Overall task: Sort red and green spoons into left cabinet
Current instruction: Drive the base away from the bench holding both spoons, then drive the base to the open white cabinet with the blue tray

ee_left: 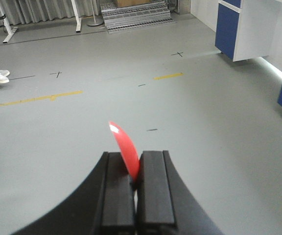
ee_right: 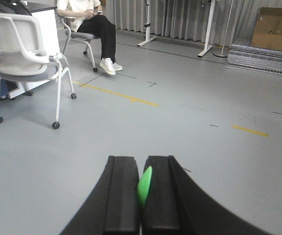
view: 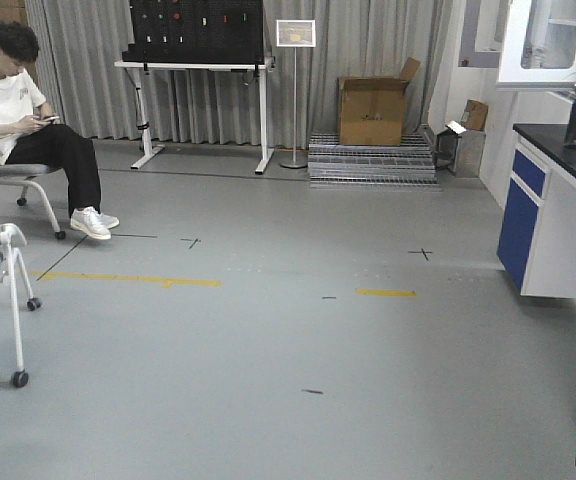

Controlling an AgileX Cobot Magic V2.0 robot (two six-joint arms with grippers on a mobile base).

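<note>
Left gripper (ee_left: 135, 165) is clamped on the red spoon (ee_left: 123, 146), whose bowl projects forward from between the pads, leaning left. Right gripper (ee_right: 141, 164) is clamped on the green spoon (ee_right: 144, 187), only its tip showing between the pads; grey floor (ee_right: 190, 112) lies beyond both

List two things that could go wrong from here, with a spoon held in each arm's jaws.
The thin red spoon and green spoon are pinched edgewise between jaws; a jolt might twist or drop them. The left cabinet is out of view, so the base may turn; the wheeled chair and seated person are nearby obstacles.
</note>
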